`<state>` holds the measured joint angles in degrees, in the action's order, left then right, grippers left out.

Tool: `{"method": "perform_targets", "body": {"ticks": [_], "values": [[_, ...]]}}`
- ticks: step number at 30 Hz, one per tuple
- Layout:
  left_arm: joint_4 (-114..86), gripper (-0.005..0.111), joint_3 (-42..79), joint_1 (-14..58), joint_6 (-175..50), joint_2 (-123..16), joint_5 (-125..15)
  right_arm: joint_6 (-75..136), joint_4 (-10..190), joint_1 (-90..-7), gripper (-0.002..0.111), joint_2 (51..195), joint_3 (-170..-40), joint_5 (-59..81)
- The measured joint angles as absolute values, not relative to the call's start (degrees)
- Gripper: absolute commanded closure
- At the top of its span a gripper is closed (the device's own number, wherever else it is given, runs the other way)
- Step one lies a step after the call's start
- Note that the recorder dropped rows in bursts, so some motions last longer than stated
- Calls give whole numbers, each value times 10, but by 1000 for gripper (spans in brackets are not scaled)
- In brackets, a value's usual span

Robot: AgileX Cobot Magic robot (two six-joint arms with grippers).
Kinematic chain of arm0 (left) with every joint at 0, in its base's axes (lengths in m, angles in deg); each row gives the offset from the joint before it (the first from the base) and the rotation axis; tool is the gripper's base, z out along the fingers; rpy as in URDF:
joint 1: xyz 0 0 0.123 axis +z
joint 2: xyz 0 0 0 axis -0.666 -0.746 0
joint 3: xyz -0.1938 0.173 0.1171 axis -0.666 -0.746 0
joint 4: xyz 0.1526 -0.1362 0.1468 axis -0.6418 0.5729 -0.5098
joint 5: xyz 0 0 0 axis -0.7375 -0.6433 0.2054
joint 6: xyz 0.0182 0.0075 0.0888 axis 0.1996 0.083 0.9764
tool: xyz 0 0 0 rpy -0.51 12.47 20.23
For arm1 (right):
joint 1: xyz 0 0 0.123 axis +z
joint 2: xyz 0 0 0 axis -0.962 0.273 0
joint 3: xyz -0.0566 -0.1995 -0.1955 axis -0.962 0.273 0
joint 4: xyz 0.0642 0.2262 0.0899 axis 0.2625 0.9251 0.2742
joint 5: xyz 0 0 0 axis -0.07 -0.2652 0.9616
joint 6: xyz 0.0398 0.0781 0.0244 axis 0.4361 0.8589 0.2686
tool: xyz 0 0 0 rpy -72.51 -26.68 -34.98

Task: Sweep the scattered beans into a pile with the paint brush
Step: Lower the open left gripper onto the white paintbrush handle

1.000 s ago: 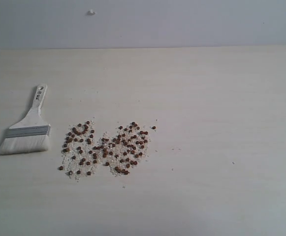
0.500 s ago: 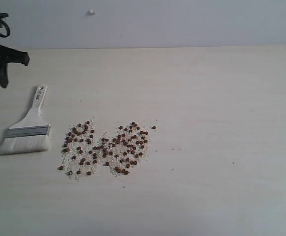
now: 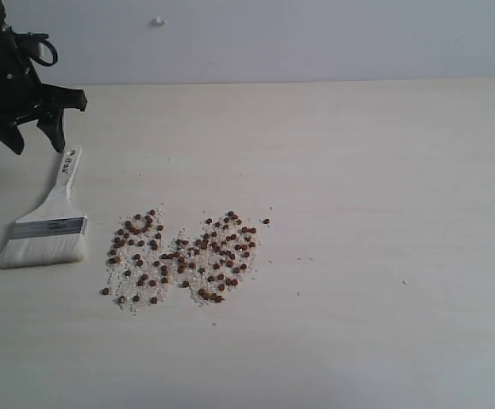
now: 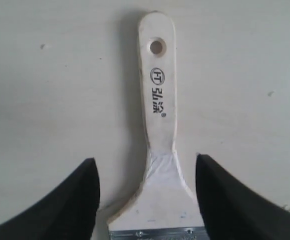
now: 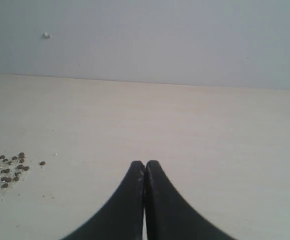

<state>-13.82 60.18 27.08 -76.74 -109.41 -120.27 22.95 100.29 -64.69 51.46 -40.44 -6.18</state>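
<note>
The paint brush [image 3: 49,220] lies flat at the table's left, wooden handle pointing to the far side, white bristles toward the near side. My left gripper [image 3: 36,141] hangs open just above the handle's end, touching nothing. In the left wrist view the paint brush [image 4: 159,115] lies between and below the spread fingers [image 4: 77,200], its silver band at the frame's edge. The beans [image 3: 183,256] lie scattered with pale crumbs in two loose patches right of the brush. My right gripper [image 5: 145,164] is shut and empty above bare table, with a few beans [image 5: 7,175] off to one side.
The pale wooden table [image 3: 366,213] runs to a grey wall [image 3: 315,38] at the back. A small white knob [image 3: 158,21] sticks out of that wall. A few stray crumbs [image 3: 302,258] lie right of the beans.
My left arm has come into the exterior view from the upper left and moved down and right toward the brush handle. Its jaws have opened wide. Brush and beans have not moved.
</note>
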Motion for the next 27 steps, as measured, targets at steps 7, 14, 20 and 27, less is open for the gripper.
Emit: {"method": "perform_targets", "body": {"ticks": [7,14,20,27], "values": [[-138,52,645,267,-767,-1137,-1229,229,1003,-647,108,515,-404,-62],[-138,52,653,265,-754,-1165,-1228,229,1003,-647,108,515,-404,-62],[-138,52,653,265,-742,-1178,-1197,229,1003,-647,108,515,-404,-62],[-138,52,651,265,-716,-1178,-1164,229,1003,-647,108,515,-404,-62]]}}
